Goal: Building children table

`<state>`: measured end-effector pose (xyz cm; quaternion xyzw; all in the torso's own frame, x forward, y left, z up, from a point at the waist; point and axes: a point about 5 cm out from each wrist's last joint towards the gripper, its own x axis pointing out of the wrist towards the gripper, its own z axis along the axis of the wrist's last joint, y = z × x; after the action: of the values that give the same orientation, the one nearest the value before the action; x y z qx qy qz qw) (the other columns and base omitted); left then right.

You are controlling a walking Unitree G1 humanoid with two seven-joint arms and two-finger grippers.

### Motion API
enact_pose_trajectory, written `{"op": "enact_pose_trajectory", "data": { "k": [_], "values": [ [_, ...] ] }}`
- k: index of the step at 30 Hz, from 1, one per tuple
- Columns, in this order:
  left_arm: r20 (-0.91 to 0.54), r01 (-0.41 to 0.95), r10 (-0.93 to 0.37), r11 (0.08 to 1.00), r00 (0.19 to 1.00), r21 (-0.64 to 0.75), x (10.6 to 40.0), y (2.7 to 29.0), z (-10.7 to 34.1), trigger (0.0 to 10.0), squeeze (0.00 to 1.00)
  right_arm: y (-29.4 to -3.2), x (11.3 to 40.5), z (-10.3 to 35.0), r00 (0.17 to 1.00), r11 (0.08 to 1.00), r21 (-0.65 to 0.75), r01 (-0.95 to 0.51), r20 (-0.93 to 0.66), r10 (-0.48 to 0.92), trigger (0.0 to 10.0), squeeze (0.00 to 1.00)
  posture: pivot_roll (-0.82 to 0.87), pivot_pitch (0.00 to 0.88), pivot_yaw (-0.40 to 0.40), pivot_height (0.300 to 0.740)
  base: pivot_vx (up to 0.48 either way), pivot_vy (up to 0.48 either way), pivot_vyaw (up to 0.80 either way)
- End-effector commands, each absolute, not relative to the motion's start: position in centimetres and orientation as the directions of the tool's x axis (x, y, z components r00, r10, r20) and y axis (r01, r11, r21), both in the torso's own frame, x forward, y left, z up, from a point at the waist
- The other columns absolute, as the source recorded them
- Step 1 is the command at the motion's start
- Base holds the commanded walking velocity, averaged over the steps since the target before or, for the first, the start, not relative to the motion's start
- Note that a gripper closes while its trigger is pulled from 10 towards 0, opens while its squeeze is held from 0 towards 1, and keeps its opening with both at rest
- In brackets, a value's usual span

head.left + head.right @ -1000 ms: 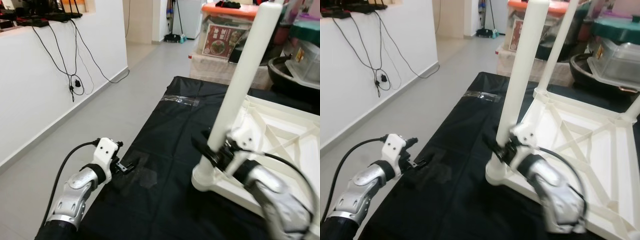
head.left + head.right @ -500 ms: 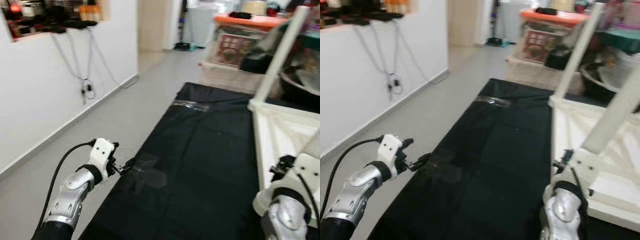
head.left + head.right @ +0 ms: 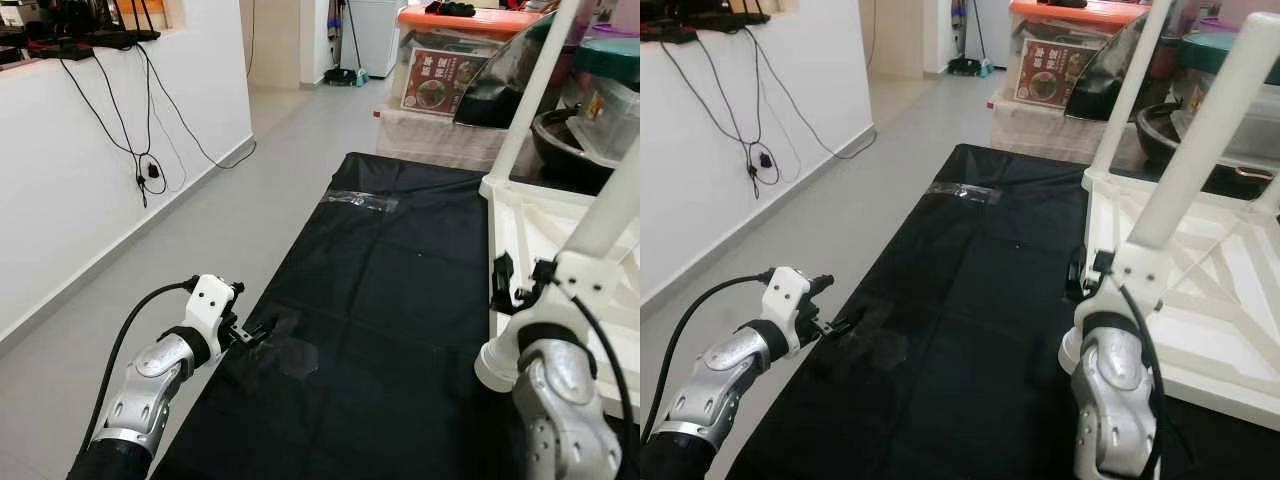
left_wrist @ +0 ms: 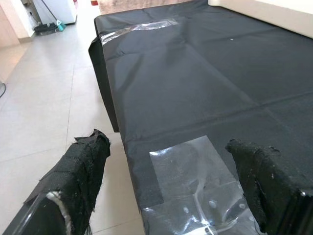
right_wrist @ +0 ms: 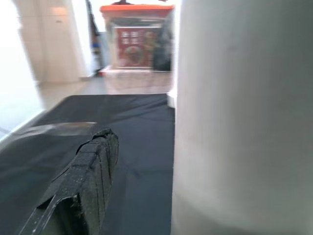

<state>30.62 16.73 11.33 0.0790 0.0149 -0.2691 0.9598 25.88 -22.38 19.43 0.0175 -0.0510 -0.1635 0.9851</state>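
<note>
Since a second ago the right pincer (image 3: pixel 1080 275) has dragged the upturned table (image 3: pixel 1200 300) rightward across the black sheet (image 3: pixel 380 300), its fingers now open beside the near-corner leg (image 3: pixel 1195 130). Left pincer (image 4: pixel 171 191) hovers spread over the sheet's taped left edge, so repositioning seems underway.

I am standing in a lived-in home, in a room that opens onto a hallway. The floor (image 3: pixel 250 190) is pale grey tile, meeting a plain white wall (image 3: pixel 70 190) with a low skirting. Black cables (image 3: pixel 140 120) hang down that wall from a ledge crowded with electronics. Ahead, clear plastic storage bins (image 3: pixel 450 70) with an orange lid are stacked beside dark cooking pots (image 3: pixel 575 150). A broom or mop (image 3: pixel 348 70) leans near a white appliance down the hall. A black sheet (image 3: pixel 390 300), taped at its edges, covers a table in front of me.
</note>
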Motion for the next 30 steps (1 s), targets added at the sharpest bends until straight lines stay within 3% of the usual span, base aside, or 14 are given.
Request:
{"op": "enact_pose_trajectory", "data": {
  "k": [1,6,7,8,9,11,13,15,20,23,24,27,28,30],
  "values": [
    [-0.084,0.522,-0.515,0.843,0.853,0.131,30.4,16.5,10.8,10.0,0.0,-22.5,26.1,19.9,0.951,0.958,0.07,0.279,0.12,-0.286,10.0,0.0,0.04,0.0,-0.045,0.74,0.0,0.0,0.0],
    [-0.083,0.524,-0.517,0.842,0.852,0.131,30.3,16.5,10.8,10.0,0.0,-22.2,26.3,20.5,0.969,0.979,0.078,0.187,0.147,-0.197,10.0,0.0,0.04,0.0,-0.045,0.74,0.0,0.0,0.0],
    [-0.085,0.525,-0.518,0.841,0.851,0.131,30.3,16.6,10.8,10.0,0.0,-21.0,26.5,20.6,0.985,0.999,0.039,-0.019,0.173,0.012,10.0,0.0,0.04,0.0,-0.042,0.74,0.0,0.0,0.0],
    [-0.085,0.525,-0.518,0.841,0.851,0.131,30.3,16.6,10.8,10.0,0.0,-21.0,26.5,20.6,0.985,0.999,0.039,-0.019,0.173,0.012,10.0,0.0,0.04,0.0,-0.042,0.74,0.0,0.0,0.0],
    [-0.083,0.529,-0.522,0.838,0.849,0.132,30.4,16.5,10.9,10.0,0.0,-19.4,26.3,19.7,0.949,0.961,-0.024,-0.274,0.153,0.274,10.0,0.0,0.05,0.0,-0.045,0.74,0.0,0.0,0.0],
    [-0.083,0.529,-0.522,0.838,0.849,0.132,30.4,16.5,10.9,10.0,0.0,-19.4,26.3,19.7,0.949,0.961,-0.024,-0.274,0.153,0.274,10.0,0.0,0.05,0.0,-0.045,0.74,0.0,0.0,0.0],
    [-0.074,0.526,-0.521,0.84,0.85,0.136,30.8,16.5,11.2,10.0,0.0,-16.2,25.4,17.8,0.757,0.757,-0.089,-0.647,0.05,0.652,10.0,0.0,0.05,0.0,-0.05,0.74,0.0,0.0,0.0],
    [-0.07,0.521,-0.516,0.843,0.854,0.135,30.7,16.4,11.2,10.0,0.0,-14.6,24.5,17.1,0.613,0.61,-0.094,-0.787,-0.009,0.79,8.9,0.0,0.07,0.0,-0.069,0.74,0.0,0.0,0.0],
    [-0.074,0.522,-0.516,0.843,0.853,0.13,30.1,16.6,11.0,10.0,0.0,-14.1,23.9,16.9,0.53,0.525,-0.093,-0.846,-0.04,0.847,7.6,0.0,0.08,0.0,-0.074,0.74,0.0,0.0,0.0],
    [-0.083,0.515,-0.508,0.847,0.857,0.132,29.9,17.1,10.8,10.0,0.0,-14.0,24.0,16.8,0.531,0.527,-0.085,-0.845,-0.032,0.847,5.6,0.0,0.09,0.0,-0.078,0.74,0.0,0.0,0.0],
    [-0.084,0.51,-0.503,0.85,0.86,0.133,30.1,17.2,10.9,10.0,0.0,-13.7,24.6,16.8,0.585,0.583,-0.07,-0.809,0.002,0.811,4.2,0.0,0.08,0.0,-0.073,0.74,0.0,0.0,0.0],
    [-0.082,0.51,-0.503,0.85,0.86,0.134,30.2,17.2,11.0,10.0,0.0,-13.7,24.8,16.8,0.6,0.6,-0.066,-0.798,0.014,0.8,4.2,0.0,0.08,0.0,-0.071,0.74,0.0,0.0,0.0],
    [-0.08,0.514,-0.507,0.847,0.858,0.134,30.4,17.0,11.1,10.0,0.0,-13.7,25.3,16.7,0.662,0.663,-0.05,-0.747,0.032,0.749,0.0,0.0,0.06,0.0,-0.062,0.74,0.0,0.0,0.0],
    [-0.08,0.517,-0.511,0.845,0.856,0.135,30.5,16.9,11.1,10.0,0.0,-14.1,25.7,16.3,0.729,0.73,-0.058,-0.681,0.036,0.683,0.0,0.0,0.06,0.0,-0.06,0.74,0.0,0.0,0.0]
  ]
}}
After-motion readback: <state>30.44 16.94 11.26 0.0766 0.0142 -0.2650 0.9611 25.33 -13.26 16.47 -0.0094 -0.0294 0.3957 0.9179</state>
